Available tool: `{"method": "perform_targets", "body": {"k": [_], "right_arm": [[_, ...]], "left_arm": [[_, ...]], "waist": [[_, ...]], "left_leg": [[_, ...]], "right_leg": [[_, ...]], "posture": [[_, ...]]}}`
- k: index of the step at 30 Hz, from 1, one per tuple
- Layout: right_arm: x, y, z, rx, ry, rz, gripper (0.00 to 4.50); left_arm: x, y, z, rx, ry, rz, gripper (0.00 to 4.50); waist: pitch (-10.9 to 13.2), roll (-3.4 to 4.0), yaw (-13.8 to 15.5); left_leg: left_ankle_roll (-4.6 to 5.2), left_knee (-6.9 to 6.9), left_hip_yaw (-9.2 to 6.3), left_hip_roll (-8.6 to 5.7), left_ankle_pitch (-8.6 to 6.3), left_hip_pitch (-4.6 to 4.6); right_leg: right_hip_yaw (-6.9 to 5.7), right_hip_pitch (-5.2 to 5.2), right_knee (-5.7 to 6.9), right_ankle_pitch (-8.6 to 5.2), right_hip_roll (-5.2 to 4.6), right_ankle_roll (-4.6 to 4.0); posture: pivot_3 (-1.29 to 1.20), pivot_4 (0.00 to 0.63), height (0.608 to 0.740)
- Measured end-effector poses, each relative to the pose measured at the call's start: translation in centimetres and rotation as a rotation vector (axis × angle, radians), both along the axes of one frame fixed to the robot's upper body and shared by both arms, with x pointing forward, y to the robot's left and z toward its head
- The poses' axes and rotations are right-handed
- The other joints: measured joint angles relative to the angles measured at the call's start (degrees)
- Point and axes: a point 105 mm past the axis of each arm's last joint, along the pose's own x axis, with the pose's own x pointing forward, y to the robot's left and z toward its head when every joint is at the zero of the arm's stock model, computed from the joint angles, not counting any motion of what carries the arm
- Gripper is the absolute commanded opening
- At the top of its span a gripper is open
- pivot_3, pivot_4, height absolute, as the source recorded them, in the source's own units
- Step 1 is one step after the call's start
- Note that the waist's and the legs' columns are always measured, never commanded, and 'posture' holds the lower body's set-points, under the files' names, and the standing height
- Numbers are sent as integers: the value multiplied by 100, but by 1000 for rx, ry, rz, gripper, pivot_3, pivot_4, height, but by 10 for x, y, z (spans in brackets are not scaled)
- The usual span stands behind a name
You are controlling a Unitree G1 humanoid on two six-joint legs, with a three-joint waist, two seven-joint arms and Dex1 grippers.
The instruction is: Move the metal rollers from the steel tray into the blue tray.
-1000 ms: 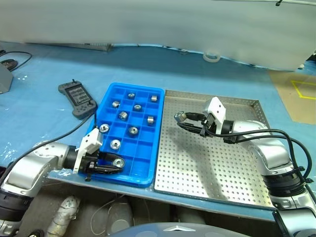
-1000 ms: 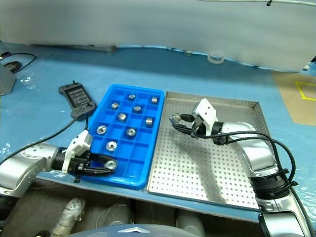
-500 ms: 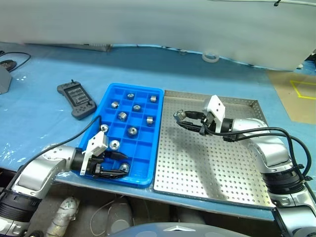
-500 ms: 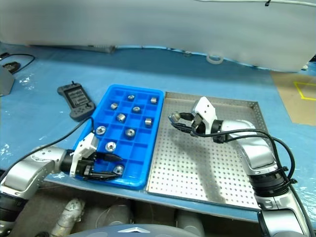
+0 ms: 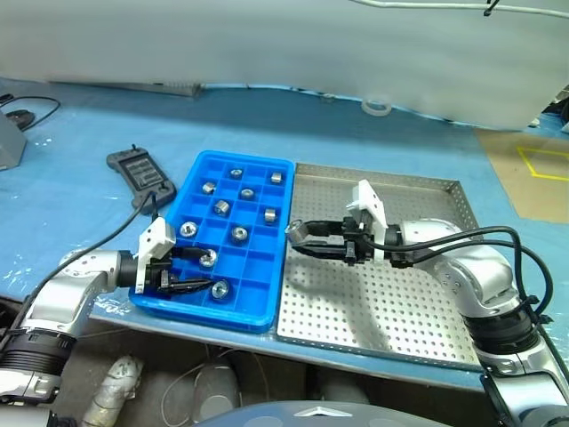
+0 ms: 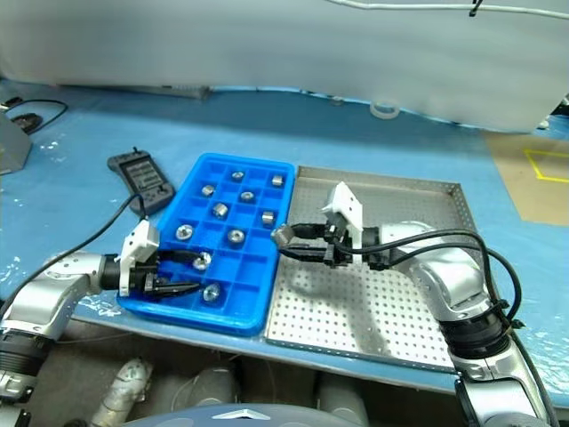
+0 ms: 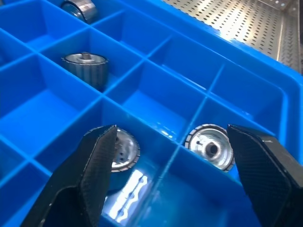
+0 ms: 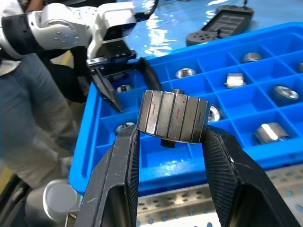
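Observation:
The blue tray (image 5: 258, 295) lies left of the steel tray (image 5: 391, 307) and holds several metal rollers (image 5: 239, 234) in its compartments. My left gripper (image 5: 201, 271) hovers open over the tray's near-left compartments with nothing between its fingers. Two rollers lie below it, one (image 7: 211, 147) near one finger and one (image 7: 122, 146) near the other. My right gripper (image 5: 304, 240) is shut on a ribbed metal roller (image 8: 174, 116), held above the steel tray's left edge, right beside the blue tray's right rim.
A black handheld controller (image 5: 138, 171) lies left of the blue tray, with my left arm's black cable (image 5: 107, 242) passing near it. A tape roll (image 5: 378, 106) sits far back by the white sheet. The table's front edge runs just below both trays.
My left gripper opened and let its roller go into a near compartment of the blue tray. My right gripper carried its roller leftward to the blue tray's rim.

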Motion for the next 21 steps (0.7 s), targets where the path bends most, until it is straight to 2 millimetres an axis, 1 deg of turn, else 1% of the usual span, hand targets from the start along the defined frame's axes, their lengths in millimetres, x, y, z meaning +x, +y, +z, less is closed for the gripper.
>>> {"method": "perform_targets", "body": {"k": [3, 5, 8, 10, 12, 15, 17, 19, 21], "right_arm": [[2, 6, -8, 3, 44, 16, 1570], [5, 6, -15, -11, 65, 16, 1570], [4, 11, -24, -26, 98, 42, 1570], [3, 15, -34, -46, 119, 63, 1570], [1, 16, -41, -65, 138, 79, 1570], [-1, 17, -47, -69, 164, 95, 1570], [-5, 20, -49, -55, 189, 118, 1570], [-7, 28, -50, -34, 206, 139, 1570], [-4, 35, -54, -29, 210, 136, 1570]], "left_arm": [[8, 0, 16, -35, -86, 52, 3921], [10, -4, 32, -81, -141, 83, 3921], [12, -11, 52, -155, -164, 129, 3921], [9, -17, 65, -187, -170, 137, 3921], [1, -22, 69, -198, -160, 129, 3921], [-8, -30, 68, -211, -110, 124, 3921], [-9, -31, 68, -215, -90, 135, 3921], [-10, -33, 69, -213, -78, 140, 3921], [-10, -33, 69, -210, -68, 147, 3921]], "waist": [[-13, -21, 60], [-16, -26, 107], [-19, -31, 182], [-19, -30, 203], [-18, -28, 205], [-7, -12, 242], [-6, -10, 268], [-4, -8, 291], [-4, -7, 313]], "left_leg": [[1, 0, 5, 3, -1, -31], [2, -6, 8, 2, -6, -47], [-6, -7, 5, 2, -17, -51], [-5, -5, 5, 1, -23, -51], [-1, -3, 4, -4, -26, -47], [-2, -1, 5, -2, -26, -40], [-1, -1, 3, 5, -25, -37], [-7, -1, 1, 5, -21, -32], [-13, -1, 1, 5, -17, -28]], "right_leg": [[-24, -17, 2, 7, 4, -9], [-38, -21, 3, 7, 7, -10], [-40, -19, 0, 6, 11, -10], [-40, -18, -3, 6, 9, -10], [-38, -14, -10, 5, 3, -9], [-38, -7, -8, 5, 2, -9], [-40, -6, -7, 3, 4, -7], [-38, -6, -2, 3, 5, -6], [-35, -6, 2, 3, 5, -6]], "posture": [[109, 150, 740], [128, 150, 740], [154, 150, 740], [171, 150, 740], [194, 150, 740], [207, 150, 740], [211, 150, 740], [214, 150, 740], [214, 150, 740]]}}
